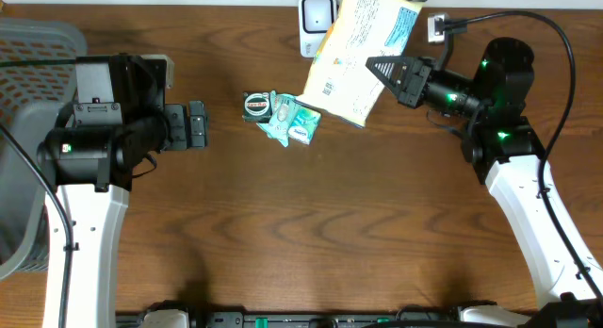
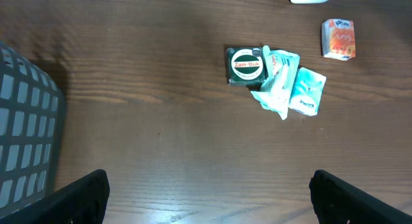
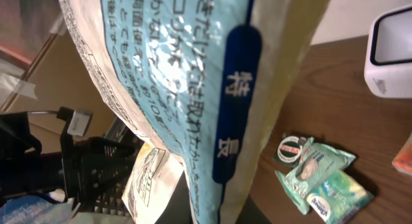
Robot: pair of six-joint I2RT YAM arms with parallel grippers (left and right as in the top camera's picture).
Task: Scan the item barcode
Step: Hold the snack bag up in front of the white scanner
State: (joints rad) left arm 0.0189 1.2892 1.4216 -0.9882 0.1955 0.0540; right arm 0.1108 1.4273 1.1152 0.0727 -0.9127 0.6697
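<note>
Yellow pouch (image 1: 353,55) clamped in right tool (image 1: 384,72), held just beside scanner (image 1: 317,15); left tool (image 1: 196,126) apart, idle. Risk: limp pouch sags, barcode misses scanner.

Open tabletop (image 1: 283,234) between packet cluster (image 1: 283,118) and basket (image 1: 24,102); scanner (image 1: 317,22) at far edge

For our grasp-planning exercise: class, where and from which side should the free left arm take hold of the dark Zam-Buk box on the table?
Probably from above, fingers across the two bare edges of the Zam-Buk box. It lies flat, label up, and the teal packets crowd its side farthest from the open left gripper.
</note>
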